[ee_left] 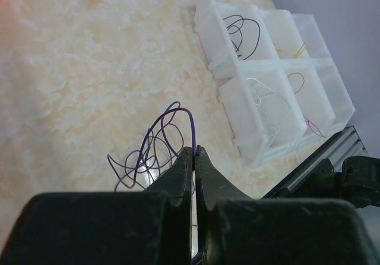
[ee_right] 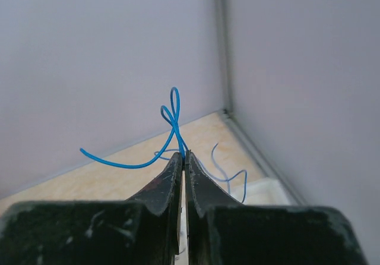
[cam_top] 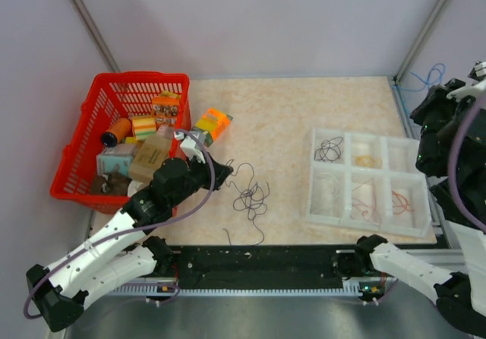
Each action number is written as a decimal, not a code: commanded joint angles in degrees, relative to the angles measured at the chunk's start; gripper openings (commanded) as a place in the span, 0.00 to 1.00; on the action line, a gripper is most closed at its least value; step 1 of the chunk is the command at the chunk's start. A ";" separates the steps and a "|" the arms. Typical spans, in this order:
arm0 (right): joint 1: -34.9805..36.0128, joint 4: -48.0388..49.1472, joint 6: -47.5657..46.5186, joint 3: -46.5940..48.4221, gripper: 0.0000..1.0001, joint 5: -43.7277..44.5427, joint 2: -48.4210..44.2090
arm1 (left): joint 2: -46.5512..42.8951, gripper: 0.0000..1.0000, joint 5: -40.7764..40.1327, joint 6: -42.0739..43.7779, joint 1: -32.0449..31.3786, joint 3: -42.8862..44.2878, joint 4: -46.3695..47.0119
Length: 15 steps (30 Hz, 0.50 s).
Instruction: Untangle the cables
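While between left fingers (ee_left: 178, 180), purple cable (ee_left: 194, 135).

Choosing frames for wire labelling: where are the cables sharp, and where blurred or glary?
Top external: even light, purple cable faint and thin. Left wrist: it is sharp, with glare on the table beneath. Right wrist: blue cable crisp against the plain wall.

The table (cam_top: 304, 111) has a beige, marbled top. A red basket (cam_top: 76, 153) stands at its left edge, with an orange-and-green box (cam_top: 213, 124) just beside it. A white tray (cam_top: 400, 155) of six compartments sits toward the right. Between basket and tray, near the front, a loose tangle of purple wires (cam_top: 250, 198) lies on the bare top
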 commanded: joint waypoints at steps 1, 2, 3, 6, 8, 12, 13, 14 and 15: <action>-14.89 4.52 -6.78 -6.13 0.00 2.93 1.89 | -0.33 0.00 2.08 -2.51 -0.17 -1.86 1.60; -19.21 4.70 -6.16 -8.06 0.00 -0.32 1.88 | -0.42 0.00 2.09 -2.60 -0.17 -2.04 1.25; -23.77 4.62 -2.94 -9.91 0.00 -2.88 2.23 | -0.51 0.00 2.09 -2.60 -0.17 -2.04 0.99; -31.45 4.53 2.35 -15.19 0.00 -6.85 3.20 | -1.38 0.00 2.09 -2.34 -0.17 -2.04 0.20; -34.44 4.35 6.39 -19.14 0.00 -8.00 4.08 | -2.26 0.00 3.58 -2.08 -0.17 -2.13 0.02; -40.42 4.62 13.51 -26.61 0.00 -12.81 7.15 | -3.85 0.00 3.40 -1.72 -0.17 -2.57 -0.86; -41.82 4.62 15.79 -28.98 0.00 -15.62 7.77 | -3.94 0.00 3.40 -1.63 -0.17 -2.74 -0.86; -43.40 4.79 17.38 -30.22 0.00 -17.65 8.38 | -4.20 0.00 3.58 -1.63 -0.17 -2.75 -1.03; -44.29 4.97 18.27 -31.45 0.00 -19.58 8.91 | -4.37 0.00 3.67 -1.72 -0.17 -2.75 -1.21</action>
